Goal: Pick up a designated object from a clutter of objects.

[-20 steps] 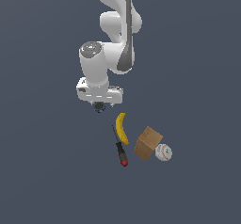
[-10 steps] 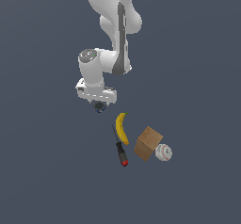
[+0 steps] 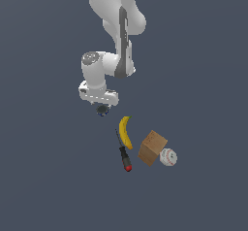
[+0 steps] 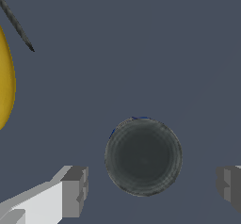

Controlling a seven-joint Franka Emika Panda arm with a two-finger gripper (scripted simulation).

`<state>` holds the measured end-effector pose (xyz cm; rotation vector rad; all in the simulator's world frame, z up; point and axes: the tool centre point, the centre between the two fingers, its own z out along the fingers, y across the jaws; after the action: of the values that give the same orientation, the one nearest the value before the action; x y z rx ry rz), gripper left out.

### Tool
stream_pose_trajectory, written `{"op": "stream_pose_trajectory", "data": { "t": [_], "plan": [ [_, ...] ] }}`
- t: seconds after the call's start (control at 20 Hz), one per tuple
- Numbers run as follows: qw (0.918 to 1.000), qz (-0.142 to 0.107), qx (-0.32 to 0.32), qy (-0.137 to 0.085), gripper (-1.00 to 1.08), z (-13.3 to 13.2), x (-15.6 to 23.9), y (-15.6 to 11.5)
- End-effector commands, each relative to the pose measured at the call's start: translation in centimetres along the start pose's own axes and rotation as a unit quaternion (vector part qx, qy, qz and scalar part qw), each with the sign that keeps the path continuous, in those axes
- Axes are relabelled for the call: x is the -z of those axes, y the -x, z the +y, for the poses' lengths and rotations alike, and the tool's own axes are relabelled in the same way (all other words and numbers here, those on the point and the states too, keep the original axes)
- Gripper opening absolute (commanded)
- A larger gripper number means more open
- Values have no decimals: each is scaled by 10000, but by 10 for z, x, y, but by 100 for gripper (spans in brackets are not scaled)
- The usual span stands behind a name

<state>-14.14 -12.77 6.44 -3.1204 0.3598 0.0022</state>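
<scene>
Claw [image 4: 149, 185] spread over one can [image 4: 143, 156]; one banana [image 3: 126, 131], one box [image 3: 152, 147]

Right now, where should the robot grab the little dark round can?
Probably around its curved side wall, coming straight down from above. The wrist view shows the small dark can as a flat round top facing up, lying between the open fingers, each with a gap to it. The banana lies well off to one side.

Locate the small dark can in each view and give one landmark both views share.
Exterior view: the small dark can sits directly under the claw, apart from the other objects.
Wrist view: the can lies between the open claw's fingers.
Shared landmark: the banana beside it.
</scene>
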Motion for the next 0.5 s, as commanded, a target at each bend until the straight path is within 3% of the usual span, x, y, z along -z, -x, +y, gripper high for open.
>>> {"op": "stream_pose_trajectory", "data": {
  "t": [0.0,0.45],
  "plan": [
    [10000,2,1,0,100,0,0,0],
    [10000,4,-4,2,100,0,-22,1]
  ]
}}
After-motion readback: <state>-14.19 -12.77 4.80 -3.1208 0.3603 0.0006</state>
